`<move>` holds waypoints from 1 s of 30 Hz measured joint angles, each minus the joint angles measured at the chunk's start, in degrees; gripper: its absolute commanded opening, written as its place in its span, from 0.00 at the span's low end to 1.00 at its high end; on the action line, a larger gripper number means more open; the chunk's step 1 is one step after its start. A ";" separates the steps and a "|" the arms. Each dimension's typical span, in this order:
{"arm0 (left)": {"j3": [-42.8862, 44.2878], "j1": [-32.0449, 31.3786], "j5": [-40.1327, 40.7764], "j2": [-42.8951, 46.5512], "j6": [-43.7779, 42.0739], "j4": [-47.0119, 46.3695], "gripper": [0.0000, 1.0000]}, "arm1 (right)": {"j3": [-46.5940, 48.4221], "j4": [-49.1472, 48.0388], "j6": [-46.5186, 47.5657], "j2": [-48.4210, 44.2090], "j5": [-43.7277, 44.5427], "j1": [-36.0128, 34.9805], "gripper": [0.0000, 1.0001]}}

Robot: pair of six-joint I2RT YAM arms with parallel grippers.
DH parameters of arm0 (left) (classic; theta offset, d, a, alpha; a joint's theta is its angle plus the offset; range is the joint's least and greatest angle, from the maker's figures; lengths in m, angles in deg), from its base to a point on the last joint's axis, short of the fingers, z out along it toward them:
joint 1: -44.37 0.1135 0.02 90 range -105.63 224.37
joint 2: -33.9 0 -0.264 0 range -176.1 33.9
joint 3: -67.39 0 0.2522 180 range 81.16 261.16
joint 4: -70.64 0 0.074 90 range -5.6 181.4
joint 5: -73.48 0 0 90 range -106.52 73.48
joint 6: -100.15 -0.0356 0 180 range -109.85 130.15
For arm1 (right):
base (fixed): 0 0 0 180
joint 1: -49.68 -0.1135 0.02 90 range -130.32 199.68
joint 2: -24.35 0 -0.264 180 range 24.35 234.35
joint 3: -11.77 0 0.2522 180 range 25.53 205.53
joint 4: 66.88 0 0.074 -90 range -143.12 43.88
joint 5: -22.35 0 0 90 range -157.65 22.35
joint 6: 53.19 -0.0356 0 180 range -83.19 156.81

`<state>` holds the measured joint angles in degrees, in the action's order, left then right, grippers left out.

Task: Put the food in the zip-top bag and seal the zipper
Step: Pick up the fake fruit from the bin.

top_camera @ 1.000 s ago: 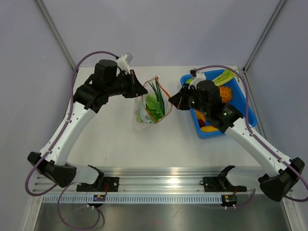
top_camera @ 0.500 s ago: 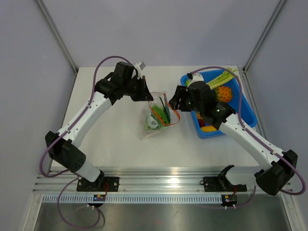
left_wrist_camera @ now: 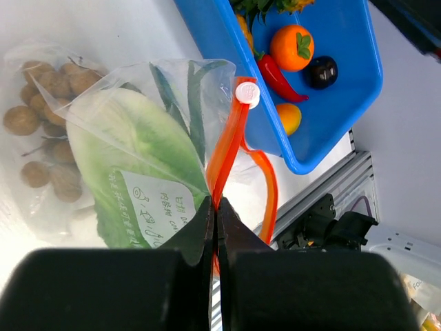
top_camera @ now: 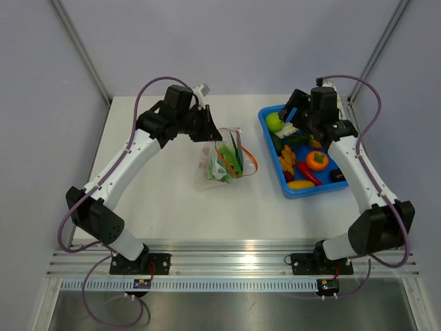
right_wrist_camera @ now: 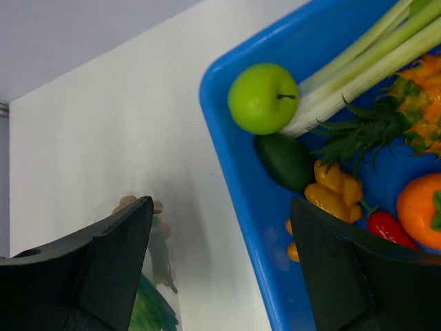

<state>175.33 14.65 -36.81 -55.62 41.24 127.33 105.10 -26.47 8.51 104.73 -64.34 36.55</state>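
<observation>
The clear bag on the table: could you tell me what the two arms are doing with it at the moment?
The left gripper is shut on the thin orange-red zipper strip of the floppy clear plastic bag, which holds a white-green cabbage, green onions and brown balls. The right gripper hangs open and empty over the round green apple in the blue rectangular plastic bin.

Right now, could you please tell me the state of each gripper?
Left gripper: shut on the zipper.
Right gripper: open, holding nothing.
</observation>
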 measured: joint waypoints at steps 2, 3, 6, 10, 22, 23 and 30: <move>0.00 -0.33 -0.15 -0.24 -0.02 0.22 0.00 | -0.02 -0.24 -0.90 3.91 -2.47 2.38 0.91; 0.00 -0.42 -0.17 -0.33 -0.02 0.33 0.00 | -0.02 -0.31 -1.36 5.75 -3.67 3.28 0.92; 0.00 -0.63 -0.46 -0.35 -0.02 0.50 0.00 | -0.02 -1.40 -2.29 9.97 -6.95 5.44 0.96; -0.02 -0.83 -0.76 -0.35 -0.04 0.68 0.00 | 0.87 -2.49 -2.58 15.39 -9.57 6.93 1.00; -0.02 -2.91 -0.87 -2.40 -0.81 0.46 0.00 | 6.23 -5.55 -2.84 27.52 -14.05 7.54 0.99; -0.02 -3.37 -0.79 -3.17 -0.85 0.50 0.00 | 6.64 -5.90 -2.89 28.13 -14.29 7.56 1.00; -0.20 -4.68 -0.66 -6.97 -1.03 0.44 0.00 | 8.28 -7.52 -3.28 31.52 -15.10 8.02 1.00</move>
<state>175.13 9.98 -37.47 -62.59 40.21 127.77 113.39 -33.98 5.23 136.25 -79.44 44.57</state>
